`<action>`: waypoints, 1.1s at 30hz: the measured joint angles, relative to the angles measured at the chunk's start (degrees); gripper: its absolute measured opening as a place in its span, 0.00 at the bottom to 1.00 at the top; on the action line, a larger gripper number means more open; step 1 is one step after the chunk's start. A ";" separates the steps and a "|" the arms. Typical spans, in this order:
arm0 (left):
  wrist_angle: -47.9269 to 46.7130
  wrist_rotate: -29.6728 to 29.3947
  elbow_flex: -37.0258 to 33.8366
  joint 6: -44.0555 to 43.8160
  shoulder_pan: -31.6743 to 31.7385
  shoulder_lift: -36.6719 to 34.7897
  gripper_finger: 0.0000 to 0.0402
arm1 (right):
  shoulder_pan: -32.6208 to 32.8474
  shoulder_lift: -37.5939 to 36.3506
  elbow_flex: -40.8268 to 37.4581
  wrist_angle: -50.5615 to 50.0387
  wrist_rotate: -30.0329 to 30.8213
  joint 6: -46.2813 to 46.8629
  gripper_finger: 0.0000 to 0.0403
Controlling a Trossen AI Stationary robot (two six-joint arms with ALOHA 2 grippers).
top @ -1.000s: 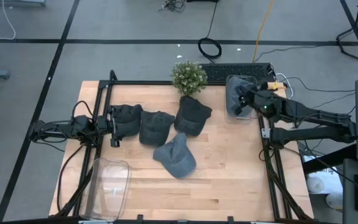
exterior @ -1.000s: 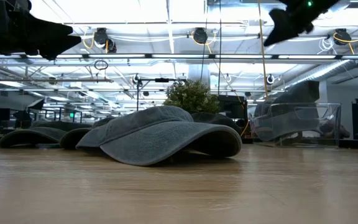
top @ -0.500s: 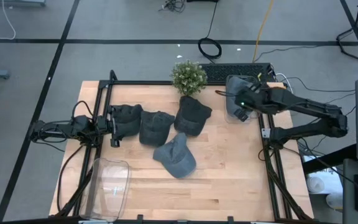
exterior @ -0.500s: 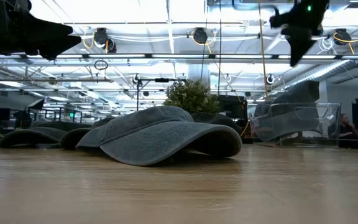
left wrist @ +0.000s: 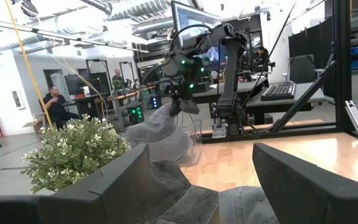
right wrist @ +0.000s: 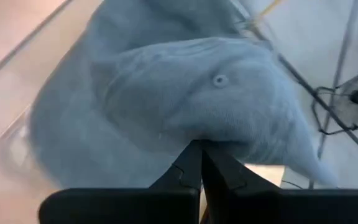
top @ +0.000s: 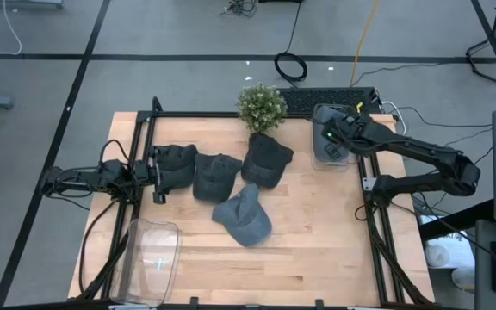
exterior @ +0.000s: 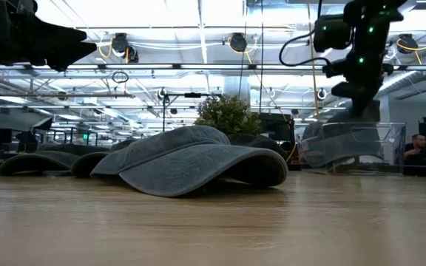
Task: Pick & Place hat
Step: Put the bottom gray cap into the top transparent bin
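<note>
Pressing down on a soft grey fabric hat [right wrist: 191, 93], right gripper [right wrist: 199, 152] fingers together, domed crown draped over clear plastic bin [top: 317, 155].

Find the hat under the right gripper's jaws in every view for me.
High view: hat over the clear bin, upper right.
Low view: hat seen through the bin's wall, right.
Left wrist view: hat resting in the bin at centre.
Right wrist view: hat fills the frame.
Shared landmark: potted plant.

Hat [right wrist: 185, 93] — matt grey cloth, washed look; bin [top: 320, 151] — clear glossy plastic; table [top: 317, 250] smooth pale wood; right gripper [right wrist: 199, 163] matt black.
</note>
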 joint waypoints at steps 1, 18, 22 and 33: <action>-0.02 0.00 0.00 -0.01 0.00 -0.01 0.73 | -0.40 0.00 -0.81 1.44 1.01 -0.34 0.00; -0.02 0.00 0.01 -0.01 0.00 -0.01 0.73 | -1.93 -0.99 -13.68 26.31 -4.41 -11.91 0.00; -0.01 0.00 0.01 0.00 -0.01 -0.02 0.73 | -1.52 -3.69 -12.53 24.30 -3.44 -11.22 0.00; -0.02 0.00 0.01 0.00 0.01 -0.02 0.73 | -0.30 -11.41 -10.99 20.27 -17.82 -4.44 0.00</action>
